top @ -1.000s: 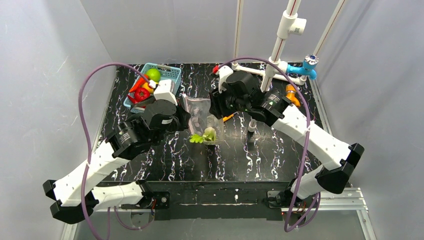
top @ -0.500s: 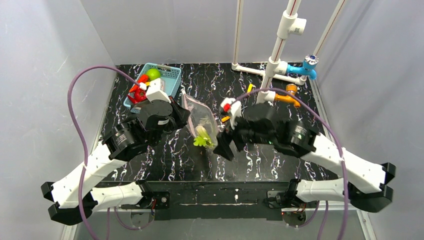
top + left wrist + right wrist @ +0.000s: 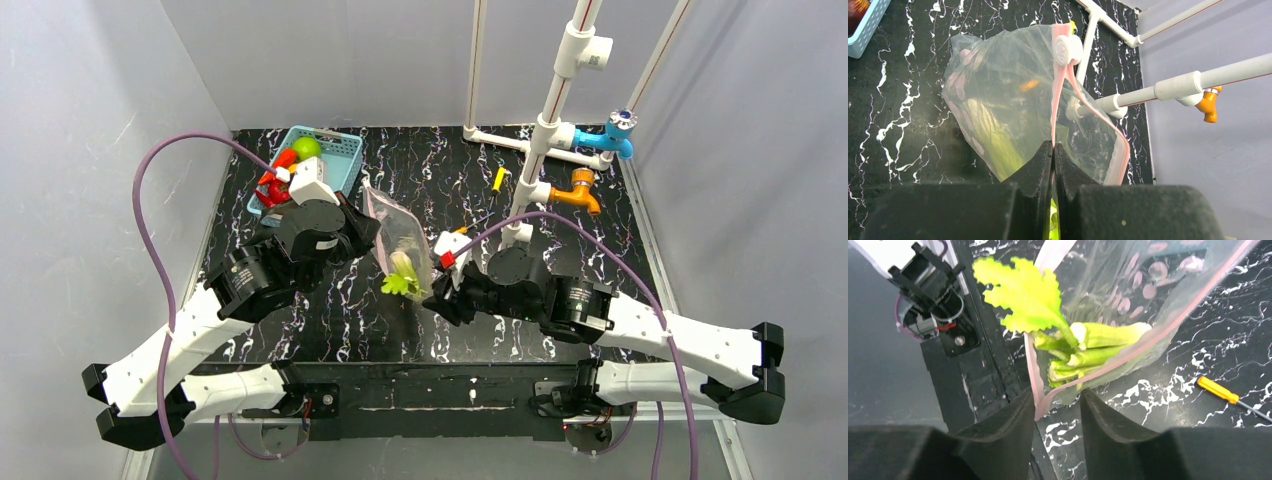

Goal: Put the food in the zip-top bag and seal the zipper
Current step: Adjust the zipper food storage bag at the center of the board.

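Observation:
The clear zip-top bag (image 3: 398,232) hangs tilted above the table's middle, with the green-and-white leek (image 3: 404,275) in it, leafy end sticking out of the mouth. My left gripper (image 3: 1053,146) is shut on the pink zipper strip (image 3: 1060,100), below its white slider (image 3: 1066,49). My right gripper (image 3: 1057,402) is open, and the lower corner of the bag's mouth strip (image 3: 1128,347) reaches just between its fingertips. The leek (image 3: 1088,347) lies right ahead of it. A green fruit (image 3: 307,148) and red pieces (image 3: 272,188) lie in the basket.
The light blue basket (image 3: 345,150) stands at the back left beside my left arm. A white pipe frame (image 3: 545,130) with an orange tap (image 3: 580,190) stands at the back right. A yellow-handled tool (image 3: 498,180) lies near it, also seen in the right wrist view (image 3: 1218,390).
My right arm has swung from the bag's far right side down to the near side, bringing its open gripper to the bag's lower mouth corner. My left gripper has kept its hold.

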